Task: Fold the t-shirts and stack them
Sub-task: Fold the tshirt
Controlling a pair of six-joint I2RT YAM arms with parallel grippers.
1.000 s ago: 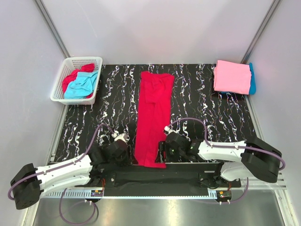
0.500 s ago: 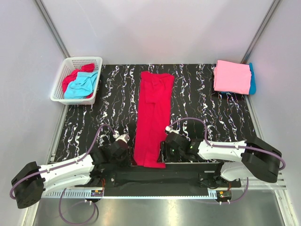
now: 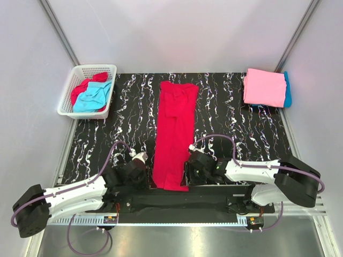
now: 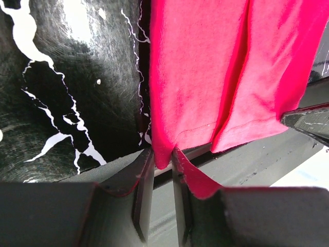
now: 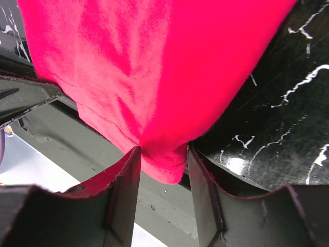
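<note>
Cloth of the crimson red t-shirt [image 3: 174,134] lies as a long narrow strip down the middle of the top view, from upper centre to the lower edge of the table [image 3: 236,134], where its hem hangs just over the rim. At the hem's lower left corner the left gripper [image 4: 160,157] has its fingers drawn narrow, with the cloth corner pinched between them. At the lower right corner the right gripper [image 5: 163,154] stands wider, one finger on either side of the hem corner. The cloth fills the gap between them, but whether it is clamped cannot be told.

In the upper right of the top view a folded pink t-shirt [image 3: 263,87] rests on a turquoise blue t-shirt [image 3: 288,88], only the edge of which shows. In the upper left a white basket [image 3: 68,91] holds a crumpled red shirt [image 3: 81,88] and a crumpled turquoise shirt [image 3: 94,97].
</note>
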